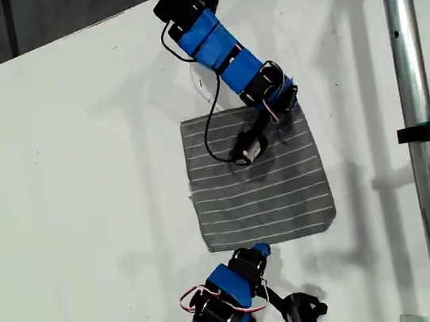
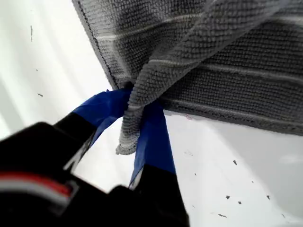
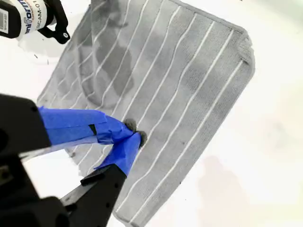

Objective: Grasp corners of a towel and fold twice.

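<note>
You are looking at the towel (image 1: 260,195) lying spread and mostly flat on the white counter (image 1: 77,148), a little toward the exterior view's right of centre, its white stripes running across the cloth. My first gripper (image 1: 285,101) is reaching in from the far side of the counter and is sitting at the towel's far corner (image 2: 125,146) on the exterior view's right. In the first wrist view its blue fingers (image 2: 151,142) are closing on that corner, and the cloth is bunching into a narrow fold between them, with the tip poking out past the fingers and the rest of the towel rising away from the pinch. A small silver camera (image 1: 249,150) on a black cable is hanging above the towel's middle beside that arm. My second gripper (image 1: 259,249) is coming in from the near side and is above the towel's near edge, roughly midway along it rather than at a corner. In the second wrist view its fingers (image 3: 118,132) are pressing together with nothing between them, so they are not gripping the towel. Beyond them the towel is lying smooth, one far corner slightly curling. A metal pole (image 1: 420,140) is standing upright at the exterior view's right, well apart from the towel.
</note>
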